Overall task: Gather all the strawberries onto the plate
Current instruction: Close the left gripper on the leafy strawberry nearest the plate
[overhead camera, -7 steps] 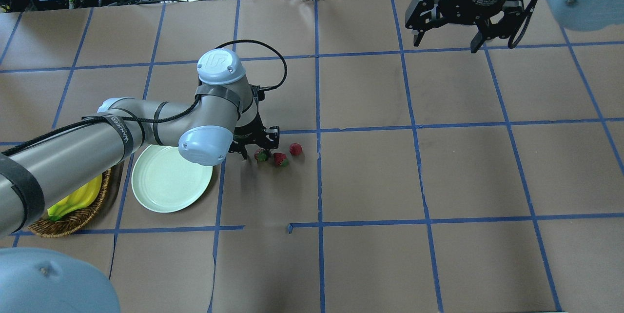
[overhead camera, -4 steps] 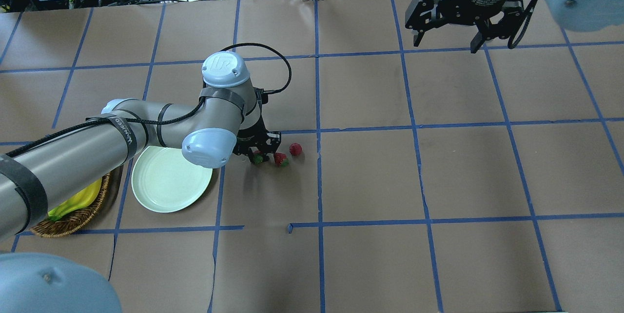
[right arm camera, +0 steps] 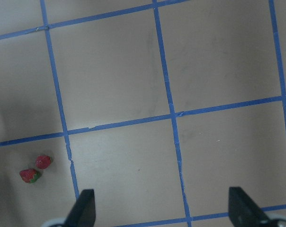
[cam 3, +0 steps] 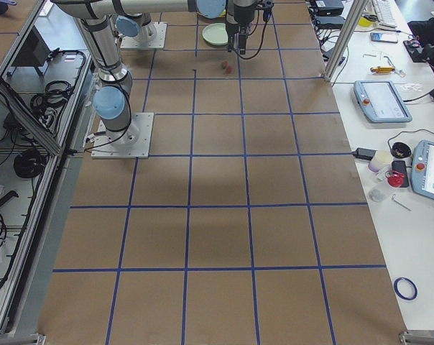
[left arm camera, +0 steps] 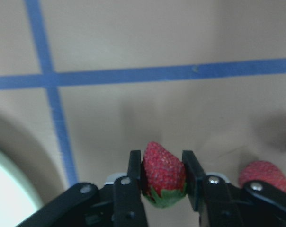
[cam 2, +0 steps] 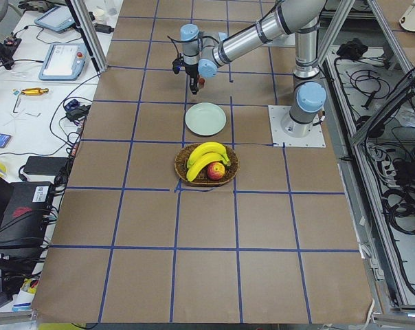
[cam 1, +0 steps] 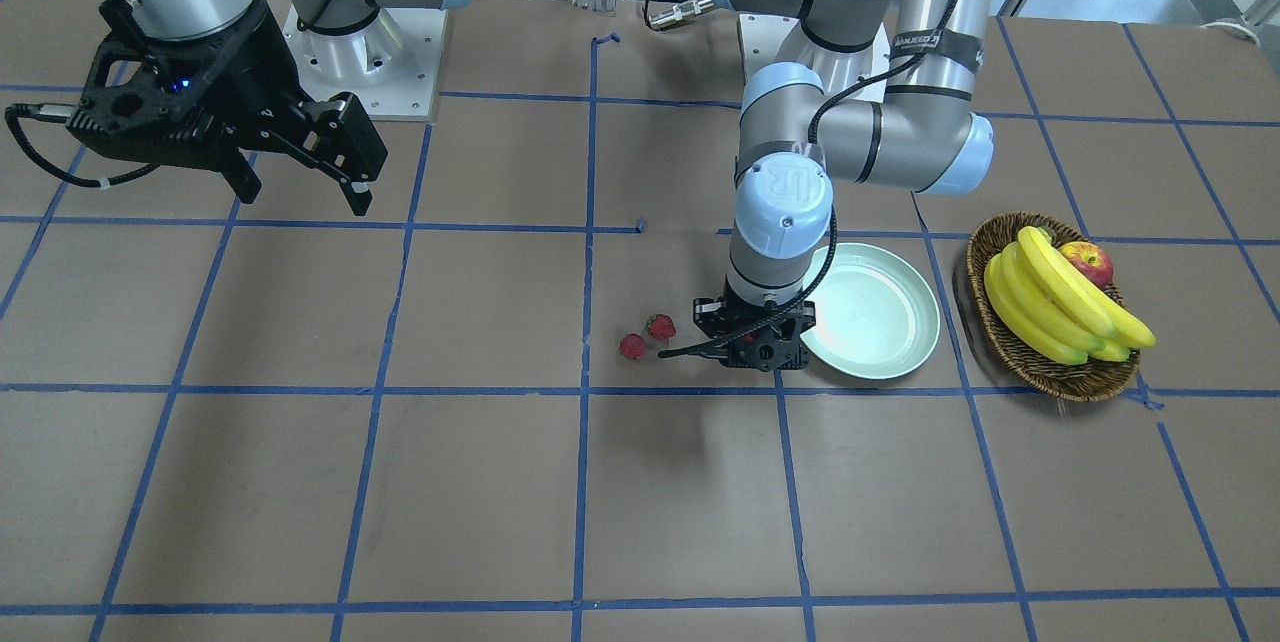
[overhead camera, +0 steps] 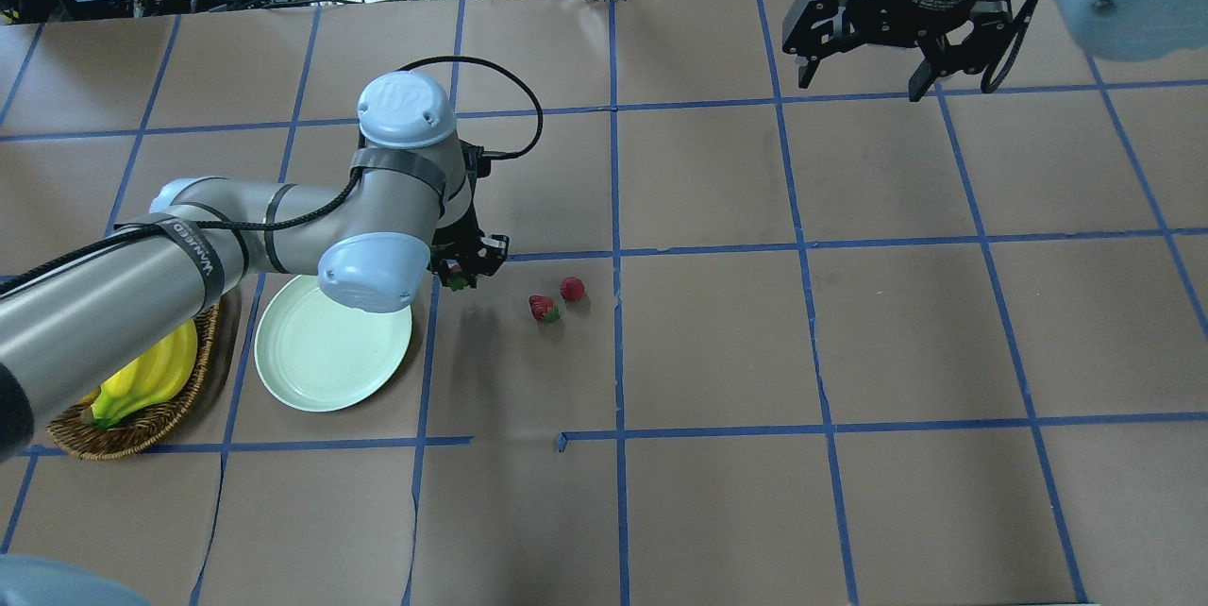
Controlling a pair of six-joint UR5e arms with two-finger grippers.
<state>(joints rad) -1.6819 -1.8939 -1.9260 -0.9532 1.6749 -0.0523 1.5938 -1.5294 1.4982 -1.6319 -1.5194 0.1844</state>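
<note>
Red strawberry (left arm camera: 163, 176) pinched in left hand (left arm camera: 162, 163), UR logo (overhead camera: 400, 100) on wrist cap (overhead camera: 415, 120)

The plate (overhead camera: 321, 361) lies between the basket (overhead camera: 142, 427) and two loose strawberries (overhead camera: 543, 308).

Left pincer (overhead camera: 462, 275) clasping strawberry (overhead camera: 457, 283), plate (overhead camera: 321, 362) just beside

brown table (overhead camera: 708, 181) w/ blue tape grid (overhead camera: 613, 108)
</note>
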